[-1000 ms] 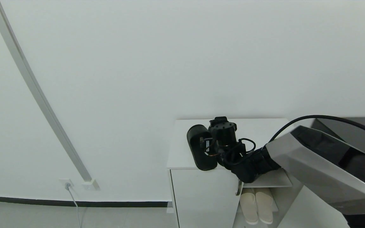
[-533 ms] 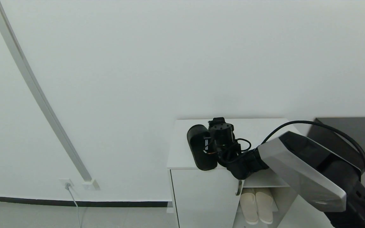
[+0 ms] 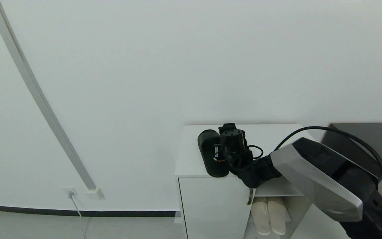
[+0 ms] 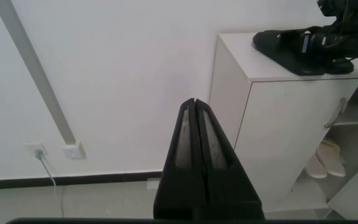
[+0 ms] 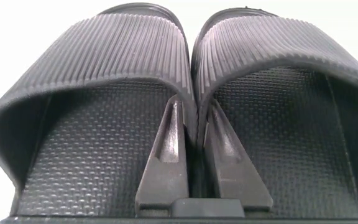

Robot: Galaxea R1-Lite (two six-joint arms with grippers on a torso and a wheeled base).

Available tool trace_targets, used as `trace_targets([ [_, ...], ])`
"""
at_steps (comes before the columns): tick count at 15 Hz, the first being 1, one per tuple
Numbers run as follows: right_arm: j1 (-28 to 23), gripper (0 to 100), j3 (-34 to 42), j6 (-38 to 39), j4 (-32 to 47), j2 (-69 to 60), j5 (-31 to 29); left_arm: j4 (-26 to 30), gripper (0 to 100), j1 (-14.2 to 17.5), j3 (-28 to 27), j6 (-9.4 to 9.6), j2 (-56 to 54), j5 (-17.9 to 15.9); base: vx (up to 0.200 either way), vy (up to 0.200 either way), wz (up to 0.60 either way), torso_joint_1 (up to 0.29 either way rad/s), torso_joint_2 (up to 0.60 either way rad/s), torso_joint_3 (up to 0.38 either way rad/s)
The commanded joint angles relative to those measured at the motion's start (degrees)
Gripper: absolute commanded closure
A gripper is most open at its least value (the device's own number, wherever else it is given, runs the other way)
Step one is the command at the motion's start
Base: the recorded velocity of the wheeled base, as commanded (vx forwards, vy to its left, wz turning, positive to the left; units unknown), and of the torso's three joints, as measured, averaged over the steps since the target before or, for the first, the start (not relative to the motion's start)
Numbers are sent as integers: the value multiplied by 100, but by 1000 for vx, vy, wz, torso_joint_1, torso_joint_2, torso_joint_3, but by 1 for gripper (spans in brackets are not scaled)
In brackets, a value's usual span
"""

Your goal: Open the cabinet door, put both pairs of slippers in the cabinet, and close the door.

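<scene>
Head view: black slippers (image 3: 211,157) lie on top of a white cabinet (image 3: 211,205), which is open on the right, with white slippers (image 3: 268,215) on a shelf inside.

Left wrist view: the left hand (image 4: 194,109) hangs left of the cabinet, fingers pressed together, empty.

Right wrist view: the right hand (image 5: 194,134) pinches the black slippers' adjoining straps, one finger inside each.

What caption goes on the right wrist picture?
The right gripper pinches the black slippers by their touching straps.
</scene>
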Motion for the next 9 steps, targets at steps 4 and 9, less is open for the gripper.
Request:
trace_targets([
  [4,64,100,2244,13,-513,-2142,729,-1,100,5,0,-1,-1,0,0,0,0,0,0,0],
  [9,319,100,4749,-5,-768,-4480,1529,-1,100,5,0,8,-1,0,0,0,0,0,0,0],
])
